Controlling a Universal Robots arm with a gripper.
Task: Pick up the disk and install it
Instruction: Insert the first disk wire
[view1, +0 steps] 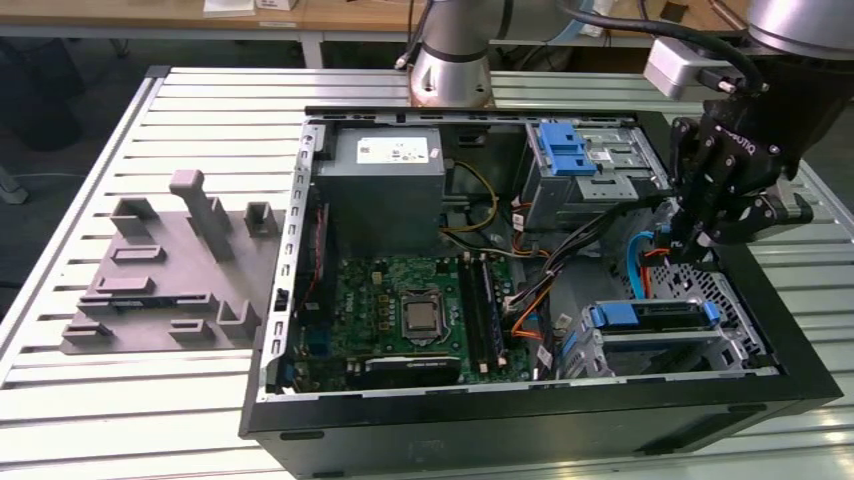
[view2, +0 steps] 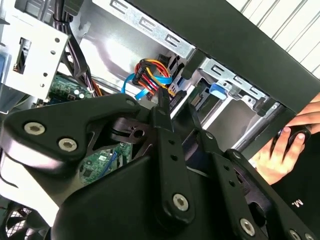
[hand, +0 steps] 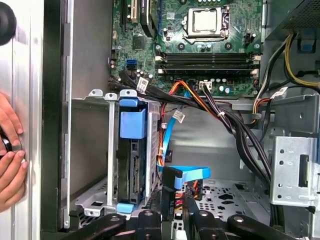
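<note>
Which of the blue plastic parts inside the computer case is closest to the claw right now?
The blue bracket on the disk in the lower drive cage, almost under the claw. The other, the blue latch strip beside the power supply, sits farther away on the upper drive cage.

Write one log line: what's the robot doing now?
tool: inside open black computer case | blue-bracketed silver disk: seated in metal drive cage | hand: beside case

Gripper (view1: 694, 250) fingertips lost among cables in the exterior view, disk (hand: 136, 165) beyond the fingers seen edge-on in its bay, label hidden, person's hand (hand: 9, 155) cut by the first wrist view's edge
</note>
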